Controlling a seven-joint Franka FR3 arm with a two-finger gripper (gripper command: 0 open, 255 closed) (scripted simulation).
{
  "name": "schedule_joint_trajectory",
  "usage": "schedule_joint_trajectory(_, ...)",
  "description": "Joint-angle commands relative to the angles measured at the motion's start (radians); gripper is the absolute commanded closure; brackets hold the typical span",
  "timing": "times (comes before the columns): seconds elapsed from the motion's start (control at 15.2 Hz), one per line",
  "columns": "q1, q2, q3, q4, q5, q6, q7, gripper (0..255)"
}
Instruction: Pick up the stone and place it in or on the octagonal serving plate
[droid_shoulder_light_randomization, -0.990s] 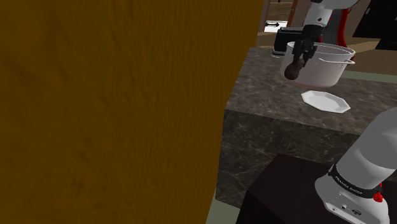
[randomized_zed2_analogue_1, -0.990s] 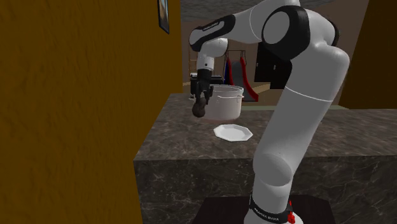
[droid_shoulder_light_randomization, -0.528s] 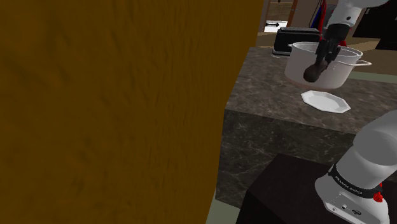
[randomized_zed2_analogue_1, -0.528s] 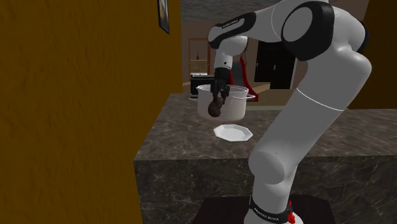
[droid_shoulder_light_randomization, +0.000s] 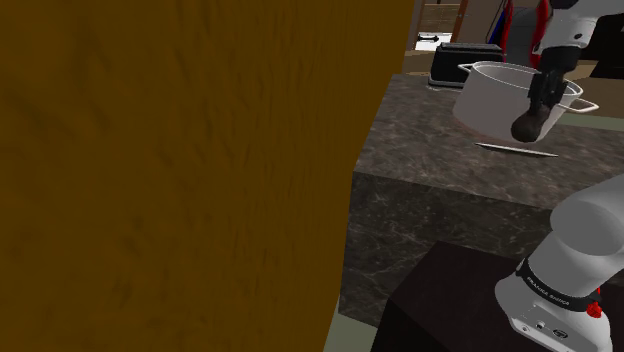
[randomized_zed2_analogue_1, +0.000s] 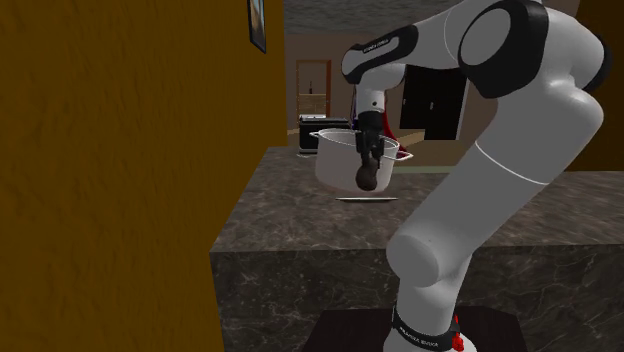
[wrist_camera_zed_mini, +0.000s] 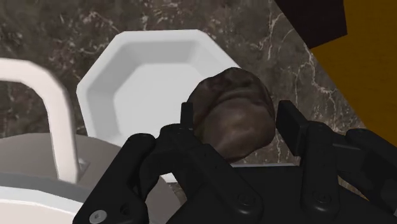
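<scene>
Stone carried across to the plate side; pot looks disturbed

We see the gripper (droid_shoulder_light_randomization: 530, 116) move w/ the stone (droid_shoulder_light_randomization: 524, 128) from the pot's left flank to its right end, upper right of the shoulder view. The fingers are closed snug on the stone's two sides, and the stone hangs in the air above the counter (droid_shoulder_light_randomization: 420, 140). In the wrist view the white octagonal plate (wrist_camera_zed_mini: 149, 83) lies just past the stone, so we're approx. lined up for the drop. But the pot (droid_shoulder_light_randomization: 495, 100) now sits tilted & shifted twd the plate vs. 1 s ago, w/ a thin sliver of plate showing under it. We reckon the arm nudged it. Next we lower & release, minding the pot handle (wrist_camera_zed_mini: 51, 108).
</scene>
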Motion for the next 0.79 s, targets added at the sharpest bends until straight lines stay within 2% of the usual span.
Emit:
schedule_joint_trajectory(0.0, -0.013, 0.001, -0.009, -0.070, -0.044, 0.175, 0.003, 255)
schedule_joint_trajectory(0.26, -0.025, 0.010, -0.009, -0.119, -0.044, 0.230, -0.004, 255)
schedule_joint_trajectory(0.73, -0.081, 0.042, 0.021, -0.191, -0.030, 0.324, -0.031, 255)
